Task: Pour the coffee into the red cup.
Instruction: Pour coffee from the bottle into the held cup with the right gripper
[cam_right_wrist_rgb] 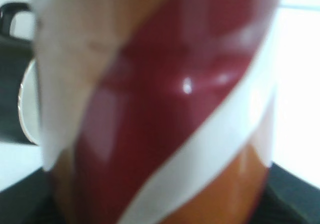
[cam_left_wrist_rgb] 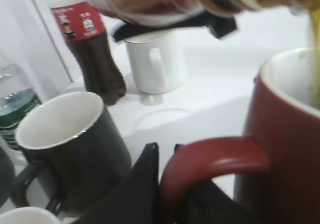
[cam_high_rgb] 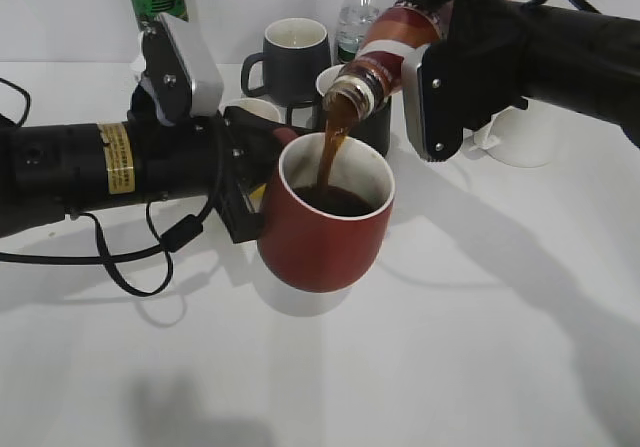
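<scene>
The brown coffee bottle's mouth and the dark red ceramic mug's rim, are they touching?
Apart. In the exterior view the tilted brown coffee bottle has its mouth above the dark red ceramic mug, with only the coffee stream spanning the gap.

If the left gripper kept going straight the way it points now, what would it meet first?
Nothing new: the left gripper already clamps the handle of the red cup. Straight on lies the cup's own wall; beyond it, probably bare table, though depth is unclear.
</scene>
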Controlling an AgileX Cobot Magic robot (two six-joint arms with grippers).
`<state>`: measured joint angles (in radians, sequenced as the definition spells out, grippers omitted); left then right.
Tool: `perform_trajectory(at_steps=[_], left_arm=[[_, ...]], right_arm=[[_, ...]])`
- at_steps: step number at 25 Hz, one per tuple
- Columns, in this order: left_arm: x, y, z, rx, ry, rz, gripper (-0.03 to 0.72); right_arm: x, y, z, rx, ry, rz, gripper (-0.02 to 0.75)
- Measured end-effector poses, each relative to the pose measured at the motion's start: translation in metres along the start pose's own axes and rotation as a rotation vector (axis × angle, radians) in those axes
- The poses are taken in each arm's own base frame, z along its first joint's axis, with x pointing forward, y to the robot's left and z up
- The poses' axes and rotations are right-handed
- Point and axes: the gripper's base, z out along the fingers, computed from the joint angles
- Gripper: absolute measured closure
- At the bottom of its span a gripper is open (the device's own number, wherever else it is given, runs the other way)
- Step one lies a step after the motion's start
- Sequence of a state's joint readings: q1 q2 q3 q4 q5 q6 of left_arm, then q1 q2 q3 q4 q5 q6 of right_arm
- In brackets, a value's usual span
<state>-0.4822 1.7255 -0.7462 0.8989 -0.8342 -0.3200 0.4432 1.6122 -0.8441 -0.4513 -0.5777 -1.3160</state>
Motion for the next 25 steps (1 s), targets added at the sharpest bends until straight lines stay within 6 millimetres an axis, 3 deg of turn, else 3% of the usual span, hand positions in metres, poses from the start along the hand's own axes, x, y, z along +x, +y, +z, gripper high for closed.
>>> perform_trajectory(at_steps=[11,21,25], left_arm=[[-0.003,0.002,0.000,-0.026,-0.032,-0.031,0.630],[-0.007,0.008,-0.002,-0.087,-0.069,-0.086,0.630],[-0.012,0.007,-0.014,-0.146,-0.092,-0.131,0.630]], right_arm=[[0.002,0.006,0.000,-0.071,0.028,0.186,0.234],[0.002,0.005,0.000,-0.047,0.038,0.706,0.234],[0.001,0.001,0.000,-0.007,0.015,0.878,0.234]])
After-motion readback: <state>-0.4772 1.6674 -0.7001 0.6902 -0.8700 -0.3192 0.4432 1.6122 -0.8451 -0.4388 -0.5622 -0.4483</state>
